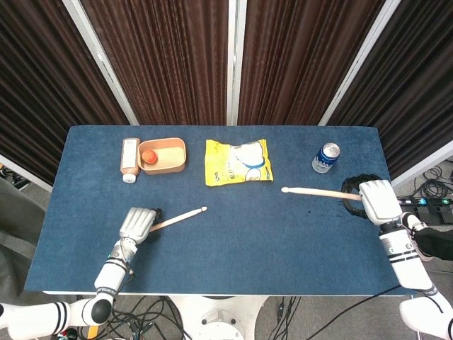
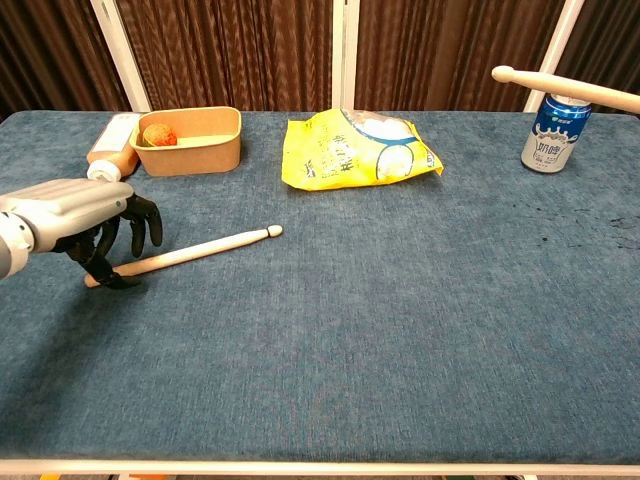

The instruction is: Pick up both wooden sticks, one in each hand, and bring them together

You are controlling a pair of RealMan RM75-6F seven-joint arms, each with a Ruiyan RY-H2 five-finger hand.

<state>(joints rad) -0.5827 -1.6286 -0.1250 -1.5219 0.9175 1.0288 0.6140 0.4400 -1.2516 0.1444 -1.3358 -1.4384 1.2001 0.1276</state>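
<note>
The blue desk (image 1: 226, 248) carries, along its far side, a yellow bag (image 1: 238, 161), a tan bowl (image 1: 163, 155) holding an orange ball (image 1: 148, 156), a bottle (image 1: 129, 159) lying just beside the bowl, and a can (image 1: 325, 157) standing upright near the right edge. The right hand (image 1: 374, 200), at the right desk edge, is clamped on the butt of the right stick (image 1: 315, 192); this stick is raised off the desk, roughly level, its tip pointing toward the desk centre, and in the chest view (image 2: 565, 88) it passes just above the can. The left hand (image 2: 75, 215) sits over the butt end of the left stick (image 2: 195, 250), which lies flat on the desk in the near left area, its rounded tip pointing toward the bag. The dark fingers (image 2: 145, 220) curl down around the butt, fingertips at or near the desk; whether they have closed on the stick cannot be told from either view. In the head view the left hand (image 1: 136, 224) covers the stick's butt, the rest of the shaft (image 1: 178, 217) showing beyond it. The two sticks are well apart.
</note>
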